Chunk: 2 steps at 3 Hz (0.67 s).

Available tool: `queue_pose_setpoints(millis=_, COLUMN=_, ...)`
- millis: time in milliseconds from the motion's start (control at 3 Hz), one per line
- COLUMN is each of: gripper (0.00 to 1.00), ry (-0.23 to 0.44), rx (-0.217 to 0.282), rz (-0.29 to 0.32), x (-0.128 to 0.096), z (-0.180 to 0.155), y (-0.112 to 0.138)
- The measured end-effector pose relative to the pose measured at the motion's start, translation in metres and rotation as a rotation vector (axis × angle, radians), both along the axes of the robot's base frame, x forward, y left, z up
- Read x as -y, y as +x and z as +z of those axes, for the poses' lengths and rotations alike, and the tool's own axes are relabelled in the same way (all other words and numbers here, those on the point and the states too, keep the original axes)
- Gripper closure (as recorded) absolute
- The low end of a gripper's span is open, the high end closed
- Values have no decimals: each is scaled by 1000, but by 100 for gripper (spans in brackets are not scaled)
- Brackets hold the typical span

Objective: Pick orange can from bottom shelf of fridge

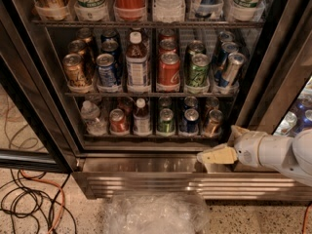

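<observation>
While the gripper sits low at the right of the open fridge, its tan tip points left and lies level with the steel sill under the racks. It is spread wide open; it holds nothing that can be seen. Its white wrist and arm run off to the right, in front of the door frame.

Just above the tip, apart from it, the orange can stands upright at the right end of the bottom shelf, in a clear cup holder. Up and to the left of the gripper, the same row holds a blue can, then a green can, a small bottle, a red can and, farthest left, a tilted water bottle. Higher above the gripper is the rack of larger-looking cans.

Below and to the left of the gripper a crumpled clear plastic bag lies on the floor, and well to the left cables curl over the speckled floor.
</observation>
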<state>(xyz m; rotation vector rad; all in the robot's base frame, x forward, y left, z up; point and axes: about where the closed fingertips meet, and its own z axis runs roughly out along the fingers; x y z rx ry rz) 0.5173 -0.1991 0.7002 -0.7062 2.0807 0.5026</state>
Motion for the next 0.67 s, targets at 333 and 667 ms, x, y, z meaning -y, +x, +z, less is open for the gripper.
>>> queue_pose_setpoints(millis=333, gripper=0, ry=61, rx=48, rz=-6, x=-28, z=-23, y=47)
queue_pose_setpoints(millis=667, gripper=0, ry=60, rx=49, rz=-9, x=-28, z=-24, y=48)
